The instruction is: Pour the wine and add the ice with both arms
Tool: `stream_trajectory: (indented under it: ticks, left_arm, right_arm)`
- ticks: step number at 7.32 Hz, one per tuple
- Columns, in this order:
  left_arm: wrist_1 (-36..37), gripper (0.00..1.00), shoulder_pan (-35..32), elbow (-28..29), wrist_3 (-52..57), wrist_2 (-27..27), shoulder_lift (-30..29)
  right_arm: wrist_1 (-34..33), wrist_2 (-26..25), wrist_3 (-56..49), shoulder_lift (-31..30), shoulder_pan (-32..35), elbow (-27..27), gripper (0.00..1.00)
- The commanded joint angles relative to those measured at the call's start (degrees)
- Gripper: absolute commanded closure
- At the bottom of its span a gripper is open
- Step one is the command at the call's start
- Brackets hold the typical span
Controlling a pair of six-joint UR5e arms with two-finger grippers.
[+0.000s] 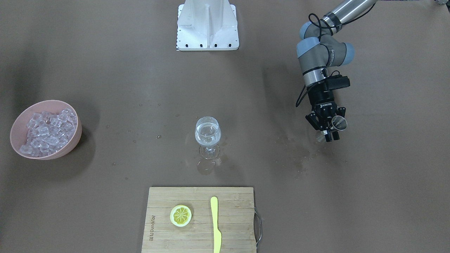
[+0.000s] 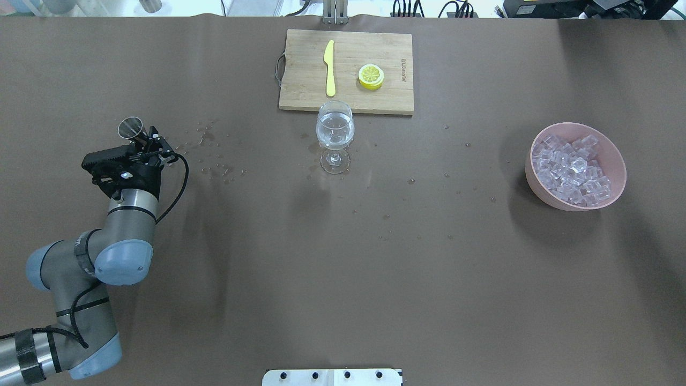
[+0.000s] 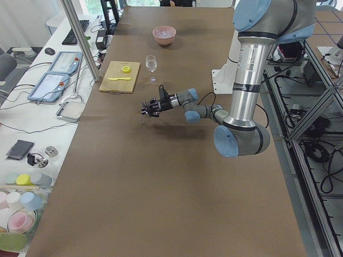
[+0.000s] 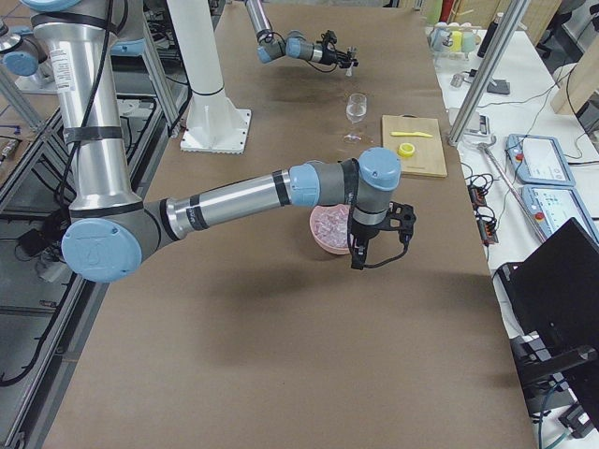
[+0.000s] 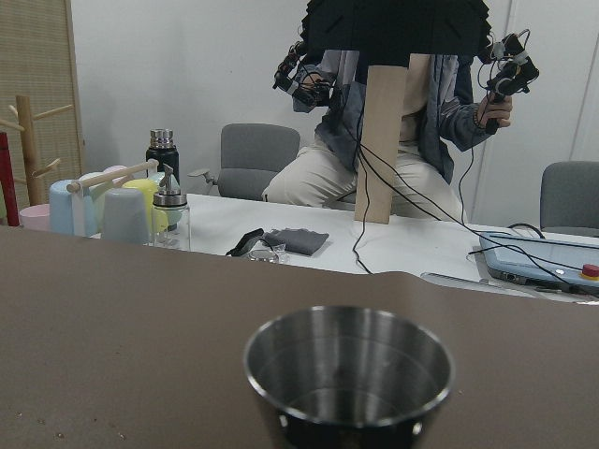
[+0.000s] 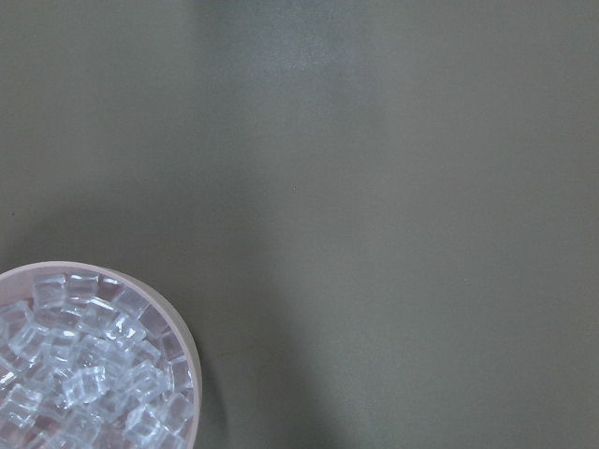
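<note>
Starting at the near edge of the front-facing view, a pale bamboo cutting board (image 1: 235,211) lies flat, rectangular, with a wire handle on its 3 o'clock side. On it are a round yellow lemon slice (image 1: 181,215) and a flat yellow plastic knife (image 1: 215,225); the knife's long axis runs 12 to 6, blade toward 6. At 12 o'clock from the board stands the wine glass (image 1: 208,136), clear and round-bowled on a thin stem, upright with its mouth up. The wine (image 2: 334,135) sits colourless in its bowl, and the brown table (image 1: 105,211) around its foot is wet. At 9 o'clock from the glass, well apart, a matte pink bowl (image 1: 72,144) holds the ice (image 1: 47,133), small glassy cubes in a heap. At 3 o'clock, also well apart, the black left gripper (image 1: 328,128) points toward 6, its arm coming in from 1 o'clock. I see its fingers closed around a small steel cup (image 1: 339,123), smooth and tapered. In the left wrist view the cup looks roughly upright, mouth up, bare metal inside. Scattered droplets (image 1: 299,165) speckle the covering between cup and glass. In the right side view the right arm (image 4: 234,196) reaches to the bowl, with the right gripper (image 4: 370,229) well above the table, off to its side. I cannot tell how far that one is open. Its wrist camera looks down on rim and cubes at 7 o'clock. Farthest off, at 12 o'clock from the glass, is the white mounting base (image 1: 207,28).
</note>
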Motion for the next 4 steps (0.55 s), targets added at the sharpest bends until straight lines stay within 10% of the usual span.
stream_trajectory:
  ticks: [1, 4]
  left_arm:
    - [0.1, 1.0, 0.5, 1.7, -1.1, 1.9, -0.5]
    - [0.1, 1.0, 0.6, 3.9, -1.1, 2.9, -1.5]
  right_arm:
    - [0.1, 0.0, 0.0, 0.0, 0.0, 0.1, 0.0]
    - [0.0, 0.0, 0.0, 0.0, 0.0, 0.2, 0.0]
